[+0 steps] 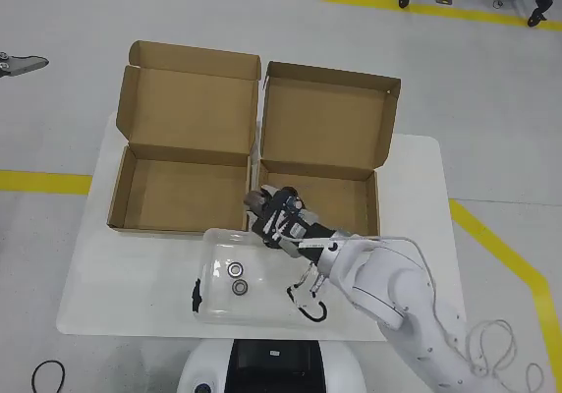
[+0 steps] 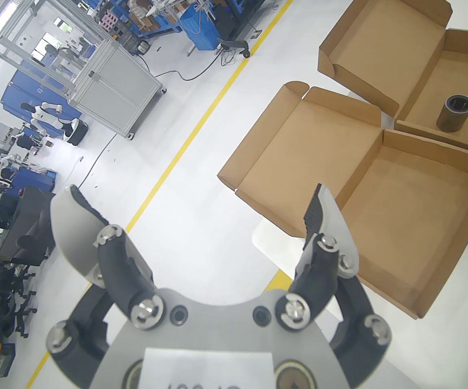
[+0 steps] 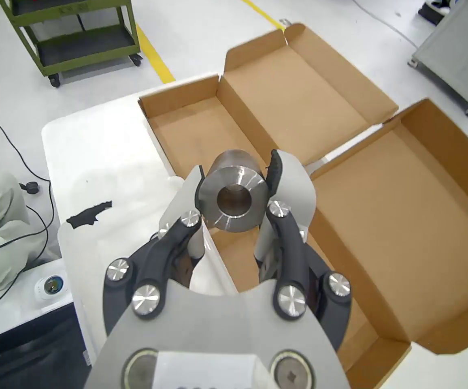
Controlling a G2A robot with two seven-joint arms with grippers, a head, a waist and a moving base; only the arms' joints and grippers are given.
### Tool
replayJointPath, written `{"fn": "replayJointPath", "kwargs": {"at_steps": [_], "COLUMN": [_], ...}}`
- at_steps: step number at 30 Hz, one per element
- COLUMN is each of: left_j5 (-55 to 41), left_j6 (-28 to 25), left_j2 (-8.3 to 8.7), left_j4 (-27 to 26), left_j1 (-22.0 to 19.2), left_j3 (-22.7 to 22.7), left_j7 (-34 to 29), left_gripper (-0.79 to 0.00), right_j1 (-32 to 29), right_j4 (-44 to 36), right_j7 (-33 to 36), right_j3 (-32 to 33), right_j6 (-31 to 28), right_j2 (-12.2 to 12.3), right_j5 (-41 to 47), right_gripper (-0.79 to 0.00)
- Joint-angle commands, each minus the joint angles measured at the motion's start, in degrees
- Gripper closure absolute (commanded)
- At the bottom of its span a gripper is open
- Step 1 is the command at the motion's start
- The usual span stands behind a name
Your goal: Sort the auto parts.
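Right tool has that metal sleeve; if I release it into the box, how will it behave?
The sleeve looks thick-walled, polished steel: probably heavy for its size and somewhat slippery in the right tool. Its round body would likely roll if it lands sideways, though the box walls should stop it.

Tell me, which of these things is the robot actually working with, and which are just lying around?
Part of the job:
metal cylinder held in the right gripper
left cardboard box
right cardboard box
clear tray holding two rings

Just lying about:
black scrap on the table
green cart
loose cable loop
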Motion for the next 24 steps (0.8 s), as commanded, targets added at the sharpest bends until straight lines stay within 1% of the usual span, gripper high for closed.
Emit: {"fn": "replayJointPath", "kwargs": {"at_steps": [1,4,8,12,14,16,18,24], "left_j5": [0.0,0.0,0.0,0.0,0.0,0.0,0.0,0.0], "left_j6": [0.0,0.0,0.0,0.0,0.0,0.0,0.0,0.0], "left_j2": [0.0,0.0,0.0,0.0,0.0,0.0,0.0,0.0], "left_j4": [0.0,0.0,0.0,0.0,0.0,0.0,0.0,0.0], "left_j1": [0.0,0.0,0.0,0.0,0.0,0.0,0.0,0.0], "left_j3": [0.0,0.0,0.0,0.0,0.0,0.0,0.0,0.0], "left_j7": [0.0,0.0,0.0,0.0,0.0,0.0,0.0,0.0], "left_gripper": [-0.785,-0.785,-0.785,-0.785,-0.785,-0.785,-0.785,-0.785], "right_j1": [-0.07,0.46,0.82,-0.15,-0.84,-0.73,-0.63,1.68], "right_j4": [1.36,3.14,4.7,5.21,5.38,5.63,6.63,12.09], "right_j7": [1.29,2.13,5.54,8.98,9.02,11.94,13.21,20.1], "right_j3": [-0.02,0.67,1.71,3.56,4.39,4.95,5.43,5.11], "right_j6": [1.71,3.59,5.14,6.73,6.52,7.1,7.39,12.86], "right_j2": [-0.1,-0.25,-0.26,-0.02,0.11,0.23,0.23,-0.29], "right_j5": [-0.06,0.53,0.75,1.16,1.98,1.14,2.18,2.96], "right_gripper": [0.0,0.0,0.0,0.0,0.0,0.0,0.0,0.0]}}
